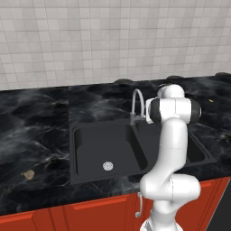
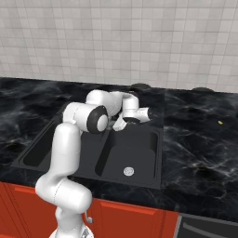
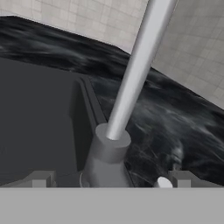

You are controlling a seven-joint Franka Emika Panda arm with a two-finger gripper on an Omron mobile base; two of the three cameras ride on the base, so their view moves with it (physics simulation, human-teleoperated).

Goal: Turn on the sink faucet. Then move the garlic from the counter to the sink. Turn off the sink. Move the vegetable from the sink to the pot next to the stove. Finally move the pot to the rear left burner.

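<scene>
From the left base view, the arm bends over the sink (image 1: pixel 90 149), and its hand is hidden behind the wrist, close to the base of the sink faucet (image 1: pixel 137 104). The garlic (image 1: pixel 29 174) lies on the black table (image 1: pixel 31 113), far from the hand, beyond the other bowl of the sink and near the front edge. It is not yet moved, so the first step, turning on the water, seems to be the one in work. No water can be seen at the spout.

From the right base view, the hand (image 2: pixel 148 114) is low at the back rim of the sink, between the 2 bowls, where the faucet stands. The wrist lies nearly level and points sideways, probably because the short lever is at the side of the faucet and must be pushed from there. The fingers themselves are too small here to tell how they stand.

From the hand view, the 2 fingertips (image 3: pixel 39 179) rise far apart, so the hand is wide open and holds nothing. The faucet base stands between them, very near, and its stem goes up and away. A small pale knob (image 3: pixel 163 182) beside the right fingertip may be the lever, but this is not sure.
</scene>
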